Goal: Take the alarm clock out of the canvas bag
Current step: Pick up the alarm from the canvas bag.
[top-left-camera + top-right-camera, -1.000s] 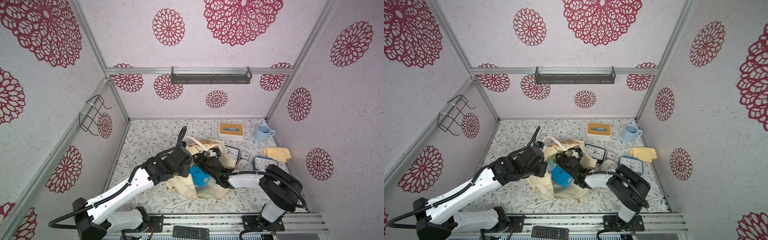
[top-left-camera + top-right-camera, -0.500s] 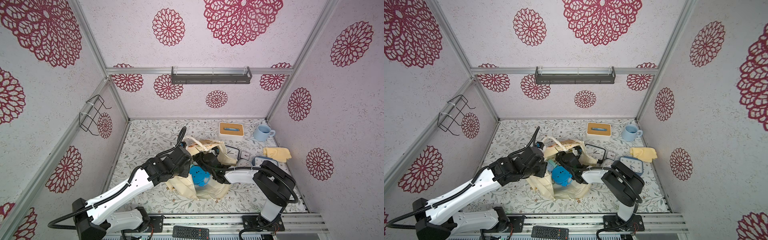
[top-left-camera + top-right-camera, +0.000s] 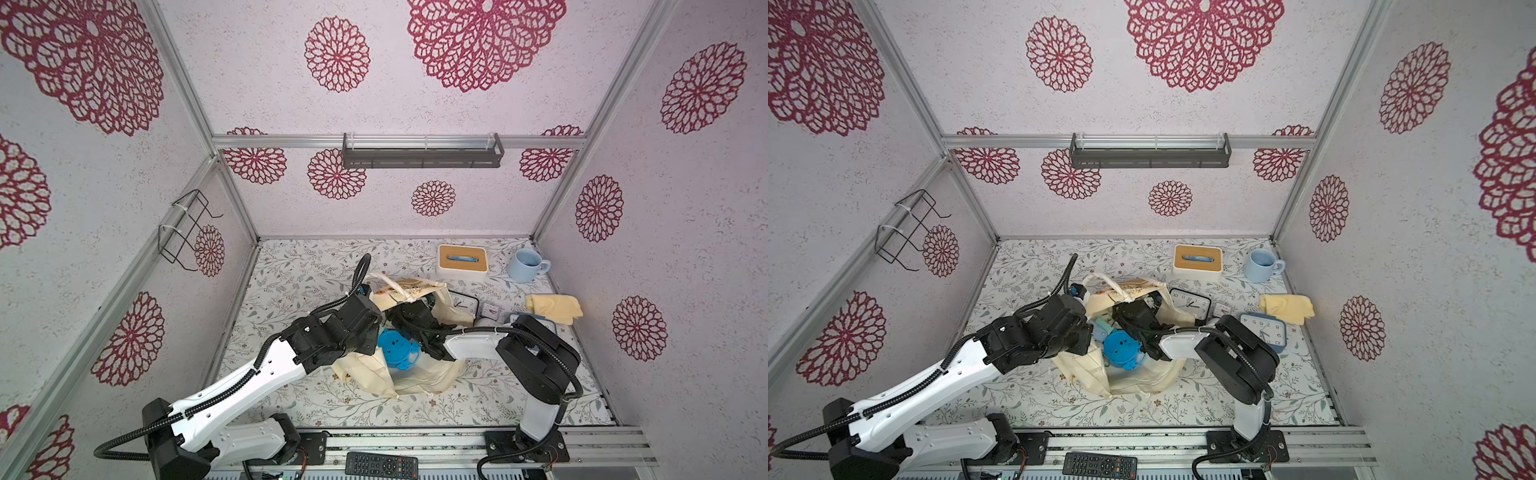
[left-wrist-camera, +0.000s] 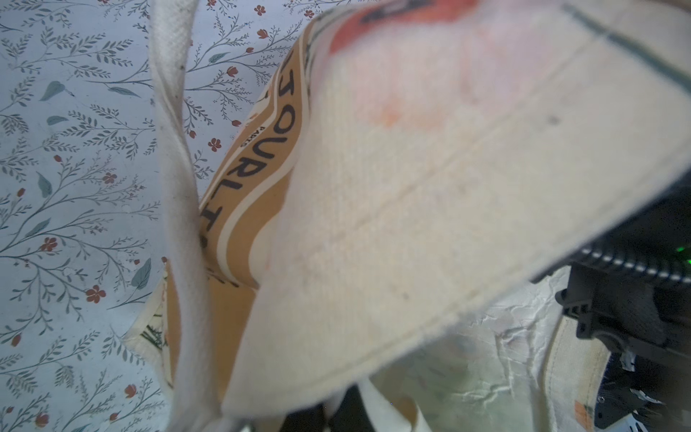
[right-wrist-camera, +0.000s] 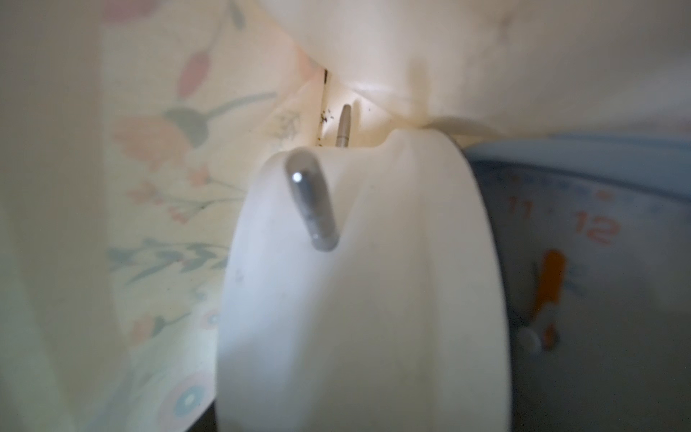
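Observation:
The cream canvas bag [image 3: 419,374] lies open in the middle of the table, tan lettered panel [image 4: 239,194] outward. My left gripper [image 3: 374,318] is shut on its rim and holds the mouth up. A round blue alarm clock [image 3: 397,351] shows back-up inside the opening. My right gripper [image 3: 411,318] reaches into the bag, fingertips hidden by cloth. In the right wrist view a cream-white alarm clock [image 5: 366,284] with two metal pins fills the space before the jaws. A pale-blue clock face [image 5: 583,262] with orange numerals lies beside it.
On the table right of the bag are a black square clock [image 3: 463,305], a small white clock [image 3: 490,309] and a blue clock [image 3: 1264,332]. Behind stand a tissue box [image 3: 461,262] and blue mug [image 3: 525,264]; a yellow cloth [image 3: 555,307] lies right.
My right arm has pushed further left and deeper into the bag. The left arm and the bag's rim have stayed where they were.

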